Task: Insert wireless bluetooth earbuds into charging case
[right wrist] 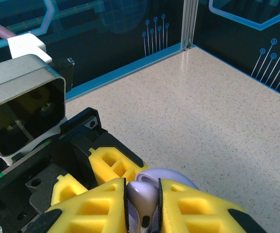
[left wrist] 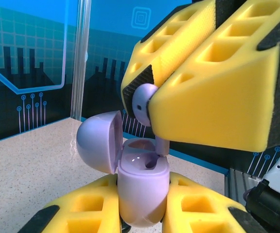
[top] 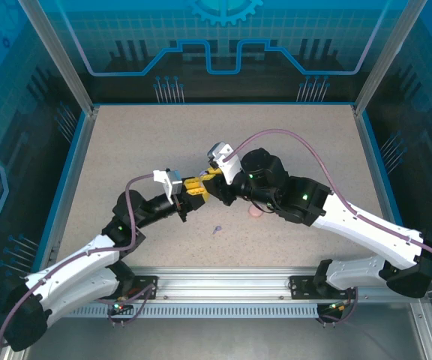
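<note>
- The left arm (top: 73, 270) and right arm (top: 366, 225) rise from the near edge of the bench (top: 126, 142) and lean in towards each other over its middle.
- A loose earbud (top: 217, 229), lavender and stemmed, lies on the bench by itself between the middle and the near edge.
- Just right of it and a little farther back is a small pink thing (top: 255, 212). The right arm partly hides it, and it is too small to tell what it is.
- The left jaws are closed on the charging case (left wrist: 142, 189), with their yellow foam fingers (left wrist: 81, 213) pressed to both of its sides. The case is lavender and upright, and its lid (left wrist: 98, 141) is swung open to one side.
- The right jaws come in from above, nose to nose with the left jaws. They are nearly closed, pinching the held earbud (left wrist: 141, 101) by its rounded head.
- The held earbud is lavender too. Its stem points down into the case's open top and reaches the edge of a well there. It is not seated.
- The far half of the bench stretches back to the far edge.
</note>
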You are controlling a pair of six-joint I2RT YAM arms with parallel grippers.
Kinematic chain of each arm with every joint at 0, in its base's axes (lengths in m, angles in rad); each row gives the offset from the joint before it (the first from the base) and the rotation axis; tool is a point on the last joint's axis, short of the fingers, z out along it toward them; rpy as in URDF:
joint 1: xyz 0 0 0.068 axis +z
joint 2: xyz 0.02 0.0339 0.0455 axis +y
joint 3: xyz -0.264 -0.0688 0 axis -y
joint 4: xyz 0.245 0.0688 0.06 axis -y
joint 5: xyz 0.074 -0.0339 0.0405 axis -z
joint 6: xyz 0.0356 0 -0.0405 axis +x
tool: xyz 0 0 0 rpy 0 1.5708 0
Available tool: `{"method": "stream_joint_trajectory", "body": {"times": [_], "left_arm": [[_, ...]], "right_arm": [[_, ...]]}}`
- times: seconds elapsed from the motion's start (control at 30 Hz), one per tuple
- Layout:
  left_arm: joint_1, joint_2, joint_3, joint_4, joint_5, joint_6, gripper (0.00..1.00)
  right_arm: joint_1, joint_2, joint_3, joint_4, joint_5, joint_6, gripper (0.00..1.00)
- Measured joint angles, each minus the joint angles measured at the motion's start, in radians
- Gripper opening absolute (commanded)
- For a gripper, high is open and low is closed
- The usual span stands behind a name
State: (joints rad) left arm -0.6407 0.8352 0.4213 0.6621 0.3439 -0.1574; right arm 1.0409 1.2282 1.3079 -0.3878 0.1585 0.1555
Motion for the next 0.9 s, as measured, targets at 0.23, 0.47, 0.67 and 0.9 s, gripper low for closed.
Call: {"method": "stream_joint_trajectory", "body": {"times": [0.23,0.47,0.67,0.9], "left_arm": [[0.0,0.005,0.0,0.002,0.0,-0.005,0.0],[0.0,0.01,0.0,0.002,0.0,-0.025,0.0],[0.0,0.01,0.0,0.002,0.0,-0.029,0.0],[0.0,0.01,0.0,0.002,0.0,-0.029,0.0]], "right_arm": [[0.0,0.001,0.0,0.002,0.002,-0.001,0.21],[0.0,0.002,-0.002,0.007,0.022,-0.004,0.21],[0.0,0.006,-0.006,0.013,0.026,-0.004,0.21],[0.0,0.012,-0.009,0.013,0.025,-0.003,0.21]]}}
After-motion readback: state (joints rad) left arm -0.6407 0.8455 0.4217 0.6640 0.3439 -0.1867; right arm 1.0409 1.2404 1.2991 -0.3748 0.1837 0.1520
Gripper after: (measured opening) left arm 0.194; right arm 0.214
